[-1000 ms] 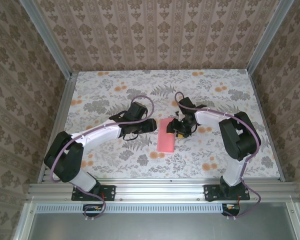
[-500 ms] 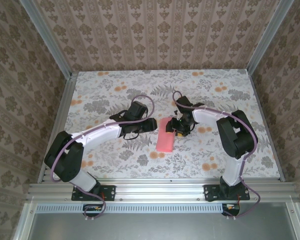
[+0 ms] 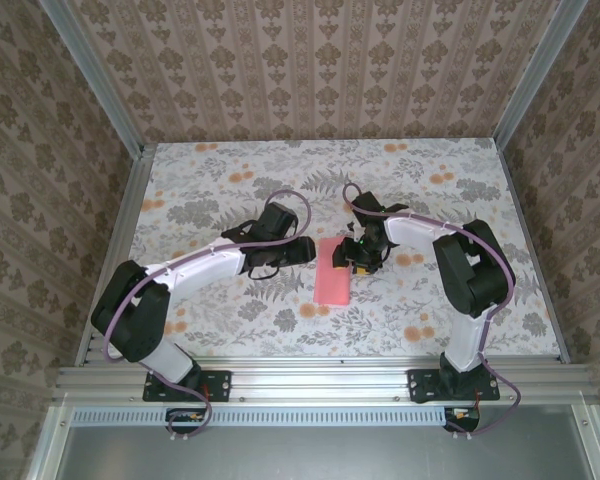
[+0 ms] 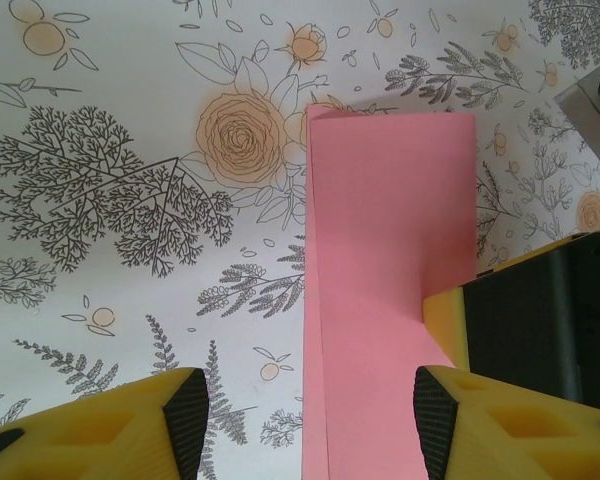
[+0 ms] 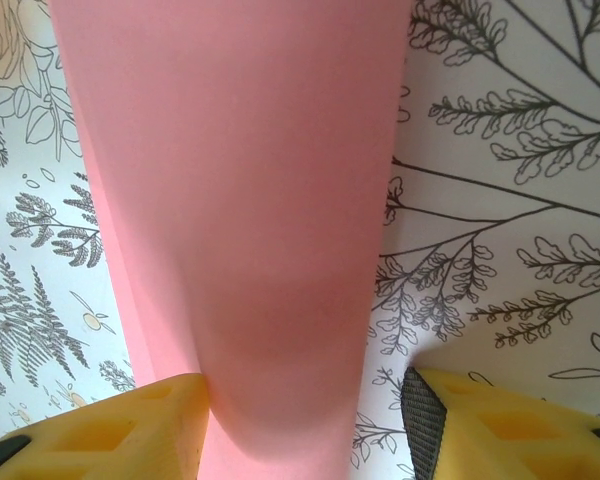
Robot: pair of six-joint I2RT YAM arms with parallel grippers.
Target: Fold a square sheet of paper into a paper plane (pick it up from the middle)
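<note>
The square sheet of paper [image 3: 332, 272] lies folded in half as a long pink-red rectangle on the flowered tabletop; it is a flat strip, not a paper plane. My left gripper [image 3: 302, 250] hovers at its left long edge, open, with the sheet [image 4: 390, 280] under the right half of the gap between the fingers [image 4: 130, 425]. My right gripper [image 3: 358, 258] is open at the strip's right long edge. In the right wrist view the paper [image 5: 240, 230] bulges upward against the left finger [image 5: 110, 430], while the right finger stands clear of it. That gripper's yellow finger [image 4: 450, 320] rests on the sheet's edge.
The tabletop [image 3: 230, 190] is a white cloth printed with grey ferns and orange flowers. Aluminium rails [image 3: 120, 230] and patterned walls close it in on the left, right and back. Open table stretches in front of the paper and behind both arms.
The right gripper has stayed at the paper's right edge. The left arm has crept a little to the right. The paper stays in place.
</note>
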